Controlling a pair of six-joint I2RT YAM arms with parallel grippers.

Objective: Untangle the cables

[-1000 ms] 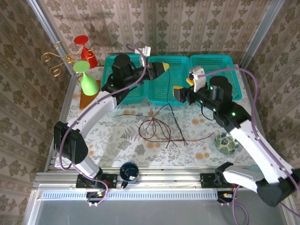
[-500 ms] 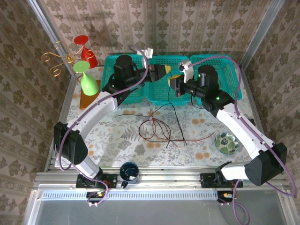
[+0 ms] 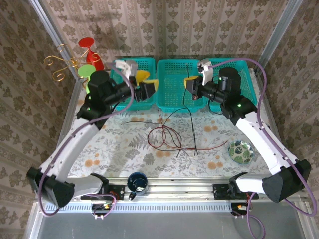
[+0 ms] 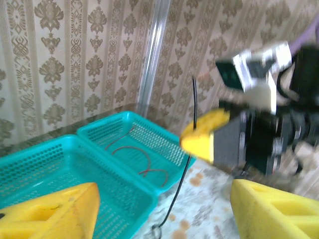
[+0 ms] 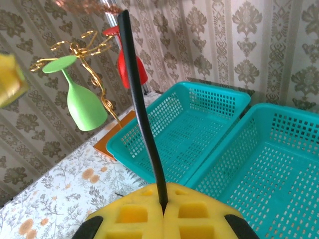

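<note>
Noted: floral-print table (image 3: 119, 144) within damask-papered walls (image 3: 199, 30), 3 teal baskets (image 3: 172, 84) at rear; left gripper (image 4: 164, 191) spread, right gripper (image 5: 163, 194) pressed together pinching black cable (image 5: 138, 109).

The right pincer (image 3: 191, 85) holds a black cable (image 3: 194, 130) over the middle basket (image 3: 172, 105), maroon cables (image 3: 162, 137) looped on the table (image 3: 119, 144).

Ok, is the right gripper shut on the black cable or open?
Shut on it: in the right wrist view the right gripper's yellow pads meet, with the black cable pinched in their seam.
</note>
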